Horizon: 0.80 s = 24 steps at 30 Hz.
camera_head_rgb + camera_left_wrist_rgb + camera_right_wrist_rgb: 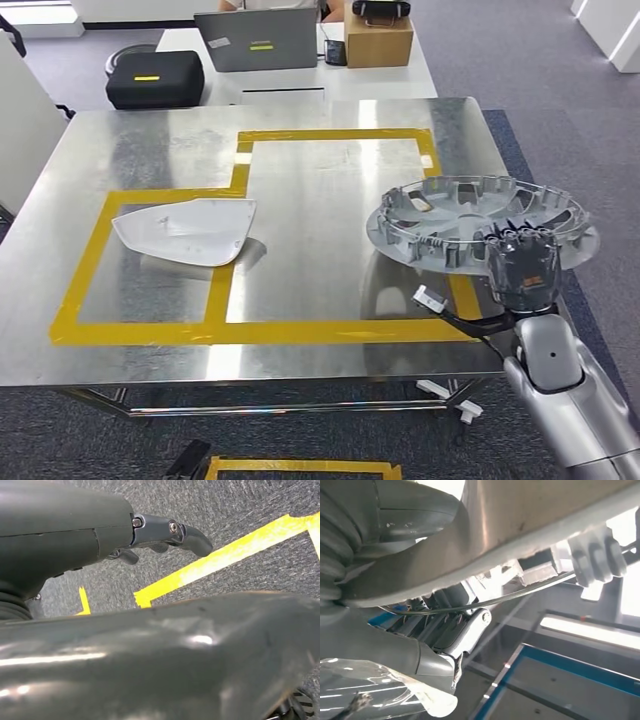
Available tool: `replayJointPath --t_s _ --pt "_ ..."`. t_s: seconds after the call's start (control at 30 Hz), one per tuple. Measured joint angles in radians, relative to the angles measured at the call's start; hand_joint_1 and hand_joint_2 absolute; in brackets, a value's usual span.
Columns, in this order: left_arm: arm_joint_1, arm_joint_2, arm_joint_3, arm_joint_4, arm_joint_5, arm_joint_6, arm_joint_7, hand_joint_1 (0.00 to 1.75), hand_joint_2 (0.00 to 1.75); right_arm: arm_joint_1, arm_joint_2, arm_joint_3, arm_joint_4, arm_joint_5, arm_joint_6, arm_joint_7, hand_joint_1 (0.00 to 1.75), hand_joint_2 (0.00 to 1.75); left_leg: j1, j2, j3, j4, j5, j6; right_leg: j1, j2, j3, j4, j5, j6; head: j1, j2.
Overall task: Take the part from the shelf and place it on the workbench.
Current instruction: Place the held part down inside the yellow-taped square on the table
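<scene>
The grey wheel cover [483, 222] sits tilted above the right end of the steel workbench [317, 250], its far rim over the yellow tape outline [226, 330] and its near rim jutting past the table's right edge. The right hand [523, 265] grips it from below at the near rim, dark fingers [521, 238] curled over the lip; in the right wrist view the cover's underside [531, 520] lies close across the hand [444, 630]. A white mirror shell [189, 230] lies flat inside the taped zone on the left, well apart from the cover, with bare metal between them. Beyond the far edge stand a laptop [256, 40], a black case [155, 78] and a cardboard box [377, 42]. The left hand [166, 535] hangs over grey carpet, fingers extended, holding nothing.
</scene>
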Motion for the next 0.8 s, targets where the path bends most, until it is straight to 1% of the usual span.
replayJointPath --t_s 0.3,0.5,0.57,0.67,0.8 --pt "-0.010 0.000 -0.025 0.000 -0.033 0.000 0.014 0.00 0.00 -0.095 0.114 0.082 0.087 -0.044 0.000 -0.100 1.75 1.75 0.000 0.000 0.000 0.000 0.000 0.000 0.000 0.000 0.000 0.000 0.000 0.000 0.000 0.000" --pt "-0.013 0.000 -0.041 0.000 -0.054 0.004 0.025 0.00 0.00 -0.118 0.159 0.134 0.124 -0.082 0.007 -0.129 1.75 1.75 0.000 0.000 -0.001 0.000 0.000 0.000 0.000 0.000 0.000 0.000 0.000 0.000 0.000 0.000" --pt "-0.015 0.000 -0.046 0.000 -0.060 0.008 0.030 0.00 0.00 -0.125 0.174 0.153 0.135 -0.094 0.017 -0.127 1.75 1.75 0.000 0.000 -0.001 0.000 0.000 0.000 0.000 0.000 0.000 0.000 0.000 0.000 0.000 0.000" --pt "-0.017 -0.001 -0.050 0.000 -0.062 0.010 0.035 0.00 0.00 -0.138 0.194 0.176 0.157 -0.092 0.038 -0.099 1.75 1.75 0.000 0.000 -0.001 0.000 0.000 0.000 0.000 0.000 -0.001 0.000 0.000 0.000 0.000 0.000" --pt "-0.017 -0.001 -0.053 0.000 -0.061 0.011 0.035 0.00 0.00 -0.159 0.204 0.189 0.191 -0.103 0.087 -0.058 1.75 1.75 0.000 0.000 -0.001 0.001 0.000 0.000 0.000 0.000 0.000 0.000 0.000 0.000 0.000 0.000"
